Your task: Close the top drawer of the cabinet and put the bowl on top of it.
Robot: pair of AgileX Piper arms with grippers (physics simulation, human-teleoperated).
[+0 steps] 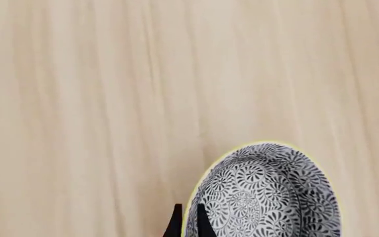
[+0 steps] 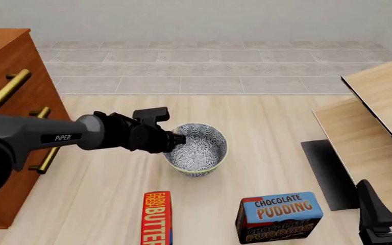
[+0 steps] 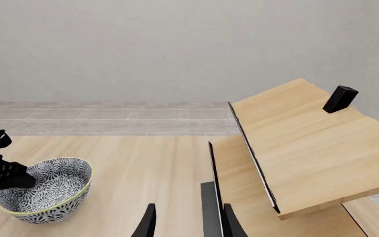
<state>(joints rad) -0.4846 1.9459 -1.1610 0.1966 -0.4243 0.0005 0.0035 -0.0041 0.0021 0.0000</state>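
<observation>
Pale wood table filling frame, grey tiled floor lying beyond; left gripper pinching bowl rim at centre; right gripper resting parted, lower right.

Simulated home room: tiled floor, wooden cabinet, groceries.

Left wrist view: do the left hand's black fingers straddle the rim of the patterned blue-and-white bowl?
Yes: one black finger sits outside the yellowish rim and the other inside the patterned blue-and-white bowl.
</observation>
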